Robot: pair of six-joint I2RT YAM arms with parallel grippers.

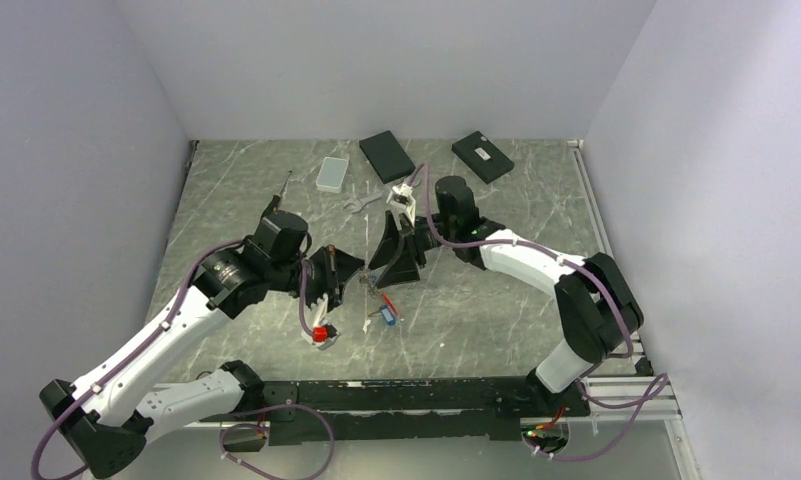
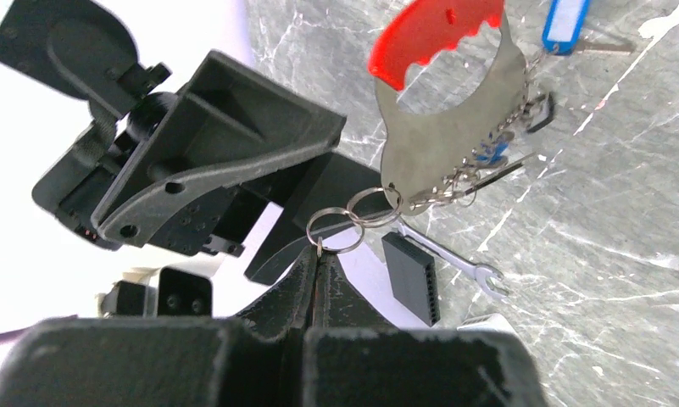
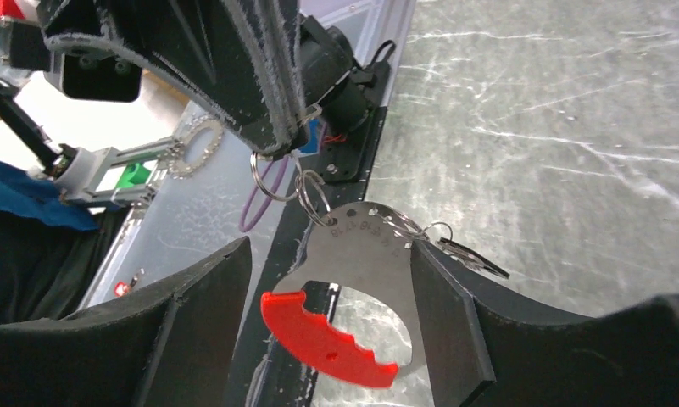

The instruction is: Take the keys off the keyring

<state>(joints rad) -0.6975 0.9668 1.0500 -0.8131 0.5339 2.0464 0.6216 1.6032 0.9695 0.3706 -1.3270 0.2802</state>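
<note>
We see the keyring (image 2: 437, 144) as a flat plate of dull grey metal with a glossy red plastic edge and thin shiny wire rings, the keys (image 2: 564, 25) with smooth blue plastic heads, the left gripper (image 2: 317, 254) in matt, grainy black plastic, and the table (image 2: 624, 254) like smooth grey marble.

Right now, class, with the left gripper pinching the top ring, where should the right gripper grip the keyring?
Probably the keyring by its flat grey plate, above the red arc, approached head-on: it hangs below the rings, and the open right gripper flanks its edges.
</note>
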